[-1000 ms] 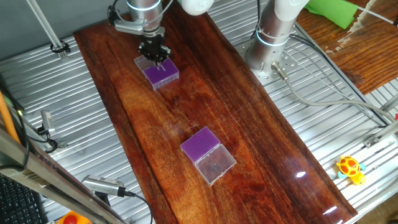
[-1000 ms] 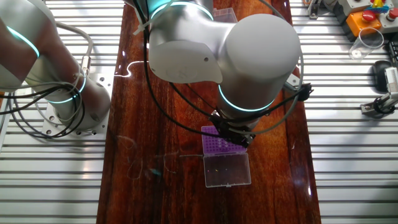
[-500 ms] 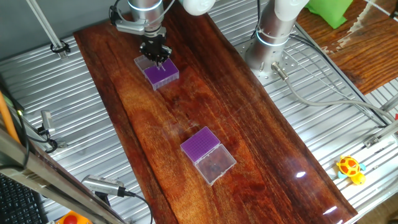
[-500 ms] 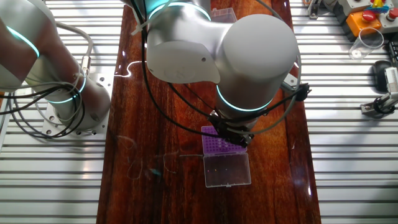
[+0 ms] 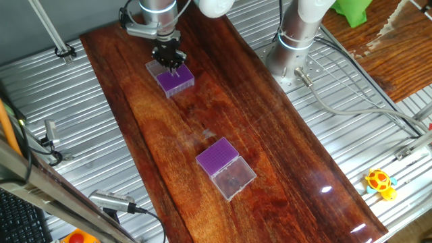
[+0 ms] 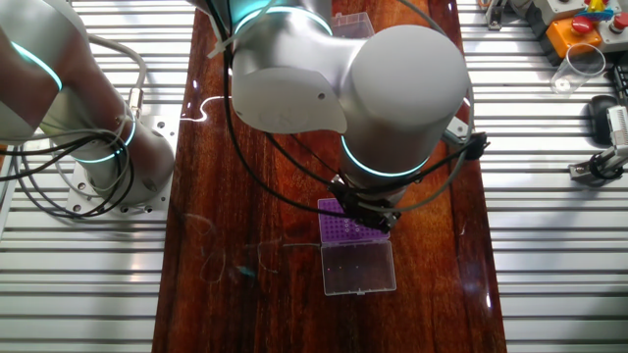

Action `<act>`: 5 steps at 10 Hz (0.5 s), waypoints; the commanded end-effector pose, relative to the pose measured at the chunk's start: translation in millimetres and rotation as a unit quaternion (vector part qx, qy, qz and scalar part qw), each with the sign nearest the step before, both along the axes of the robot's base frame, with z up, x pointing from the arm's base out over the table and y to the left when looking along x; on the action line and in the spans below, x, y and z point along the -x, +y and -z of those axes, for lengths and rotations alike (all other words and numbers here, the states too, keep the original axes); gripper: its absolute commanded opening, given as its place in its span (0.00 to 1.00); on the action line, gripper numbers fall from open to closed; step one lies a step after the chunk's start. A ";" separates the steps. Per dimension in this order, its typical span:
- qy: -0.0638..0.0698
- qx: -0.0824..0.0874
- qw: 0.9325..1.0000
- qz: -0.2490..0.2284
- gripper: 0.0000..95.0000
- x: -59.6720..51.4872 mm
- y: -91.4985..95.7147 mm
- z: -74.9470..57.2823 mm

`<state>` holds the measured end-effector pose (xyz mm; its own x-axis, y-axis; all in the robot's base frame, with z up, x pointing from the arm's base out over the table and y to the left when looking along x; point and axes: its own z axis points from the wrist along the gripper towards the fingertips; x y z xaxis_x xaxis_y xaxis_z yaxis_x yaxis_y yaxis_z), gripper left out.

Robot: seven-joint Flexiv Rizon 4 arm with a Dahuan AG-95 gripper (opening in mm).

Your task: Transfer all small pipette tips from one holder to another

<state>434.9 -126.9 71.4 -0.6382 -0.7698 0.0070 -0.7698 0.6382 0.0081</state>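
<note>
Desk (image 5: pixel 270 145): long dark reddish wood board, laid over ribbed metal surfacing.

Far holder (image 5: pixel 175 79): small box with a purple insert and a clear hinged lid lying open beside it, near the far end of the desk in one fixed view. In the other fixed view the same box (image 6: pixel 339 230) sits under the arm's wrist, its clear lid (image 6: pixel 358 267) flat on the wood on the side nearer the camera.

Near holder (image 5: pixel 219 156): second purple-insert box, about the middle of the desk, well apart from the first; its clear lid (image 5: pixel 234 178) lies open next to it with dark specks inside.

Small pipette tips (image 5: pixel 177 74): visible only as a few pale and dark specks on the purple insert of the far holder; count cannot be told.

Tool (image 5: pixel 169 63): black, pointing down, directly above the far holder's insert, its fingertips at or just over the purple surface by the specks. Whether it touches a tip cannot be told. The fingers appear close together; whether they are spread or pinching cannot be told. In the other fixed view the tool (image 6: pixel 368 214) is mostly hidden by the large white wrist housing.

Off the desk: yellow toy (image 5: pixel 380 182); clear cup (image 6: pixel 583 65).
</note>
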 end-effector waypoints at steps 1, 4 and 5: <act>0.000 0.002 1.000 -0.001 0.00 -0.6 -0.6 4.6; 0.002 0.001 1.000 -0.001 0.40 -1.0 -0.5 7.5; 0.002 0.001 1.000 -0.002 0.40 -1.0 -0.5 7.5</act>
